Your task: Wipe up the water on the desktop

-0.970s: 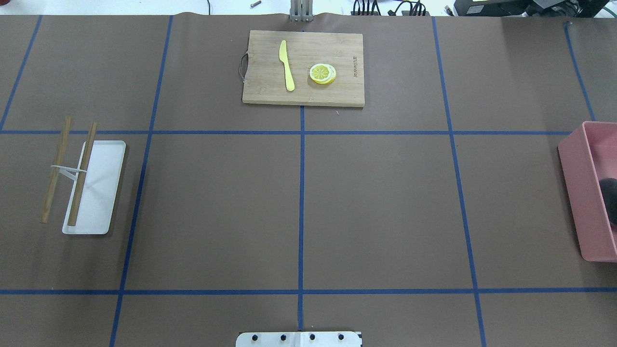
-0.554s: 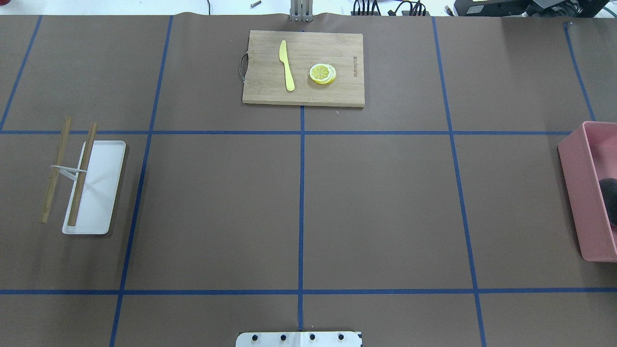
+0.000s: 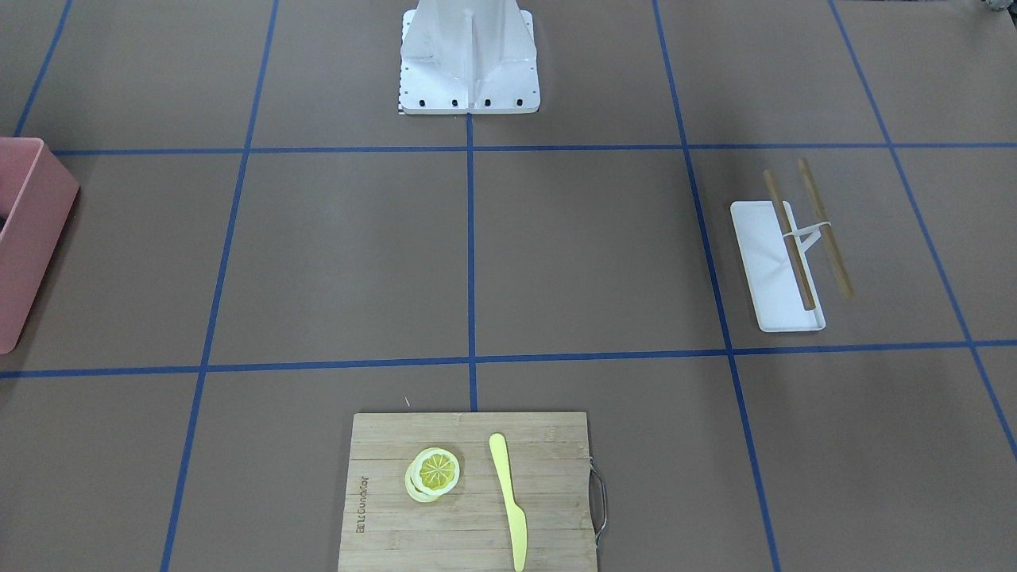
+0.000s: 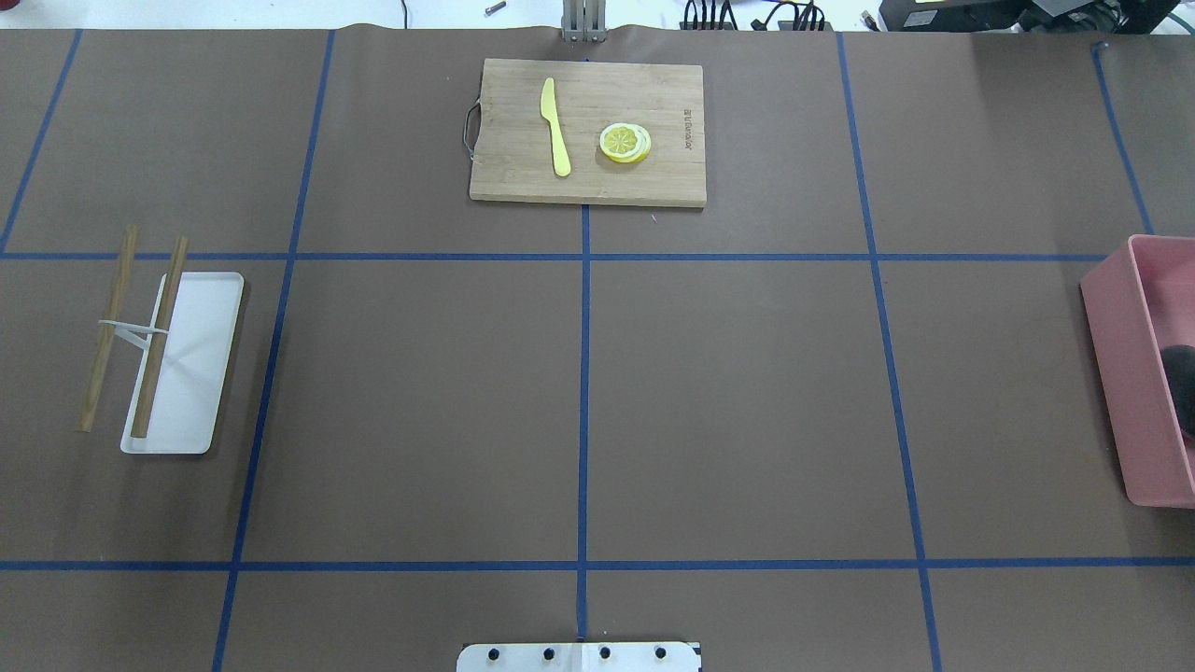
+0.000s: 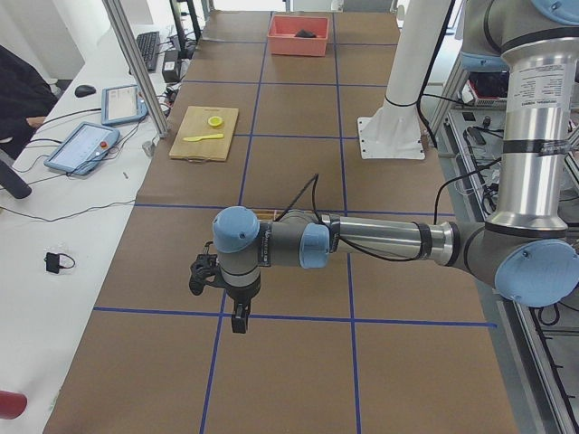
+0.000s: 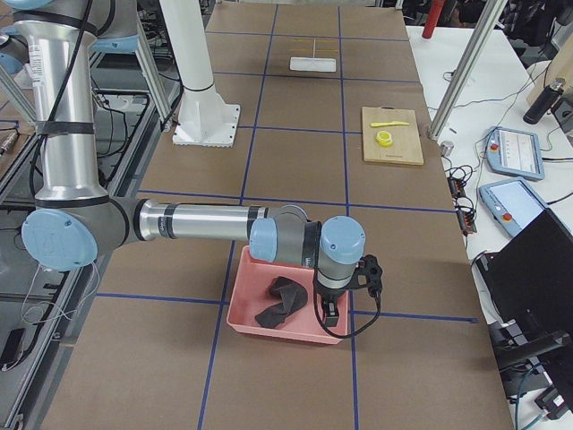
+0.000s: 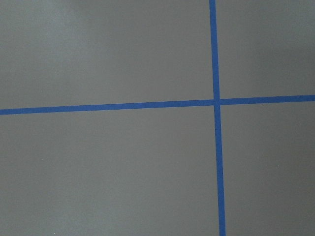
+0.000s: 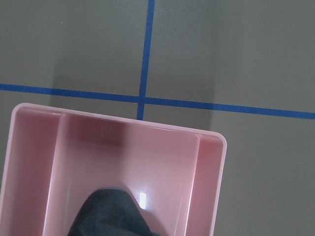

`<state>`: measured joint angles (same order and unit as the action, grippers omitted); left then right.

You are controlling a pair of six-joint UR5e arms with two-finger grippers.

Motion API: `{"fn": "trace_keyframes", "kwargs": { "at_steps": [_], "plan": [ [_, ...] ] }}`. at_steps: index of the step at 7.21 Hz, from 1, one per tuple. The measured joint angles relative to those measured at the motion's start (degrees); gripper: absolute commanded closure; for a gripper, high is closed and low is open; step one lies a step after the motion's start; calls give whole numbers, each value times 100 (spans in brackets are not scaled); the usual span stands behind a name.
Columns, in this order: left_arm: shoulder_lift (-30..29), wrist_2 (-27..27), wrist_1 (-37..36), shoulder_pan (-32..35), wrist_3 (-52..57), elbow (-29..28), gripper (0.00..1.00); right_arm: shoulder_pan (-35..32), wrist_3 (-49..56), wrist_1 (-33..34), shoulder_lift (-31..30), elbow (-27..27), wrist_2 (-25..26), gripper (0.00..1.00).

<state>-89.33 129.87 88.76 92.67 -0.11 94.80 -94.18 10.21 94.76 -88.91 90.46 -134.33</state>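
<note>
**Both arms poised at the table ends; scene static**

The desktop (image 4: 728, 401), brown with blue tape lines, lies under both tools. The left gripper (image 5: 238, 323) points down over it near a tape crossing at the robot's left end, and its wrist camera shows only bare surface and that crossing. The right gripper (image 6: 328, 312) hangs over the outer edge of the pink bin (image 4: 1125, 373) at the right end. Both show only in side views, so I cannot tell how their jaws stand.

Count:
- one pink bin
- one dark cloth (image 6: 277, 300) in it
- one cutting board (image 4: 523, 168)
- one yellow knife (image 4: 555, 126)
- one stack of lemon slices (image 4: 625, 143)
- one white tray (image 4: 201, 373)
- two wooden sticks (image 4: 161, 336)

The overhead view is unchanged from 1.0 s and 0.6 s ago.
</note>
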Motion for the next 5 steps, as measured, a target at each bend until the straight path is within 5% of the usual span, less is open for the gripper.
{"fn": "trace_keyframes", "kwargs": {
  "at_steps": [5],
  "plan": [
    [1, 8, 140, -3, -217, -80, 2, 5, -18, -29, -20, -9, -14, 0]
  ]
}}
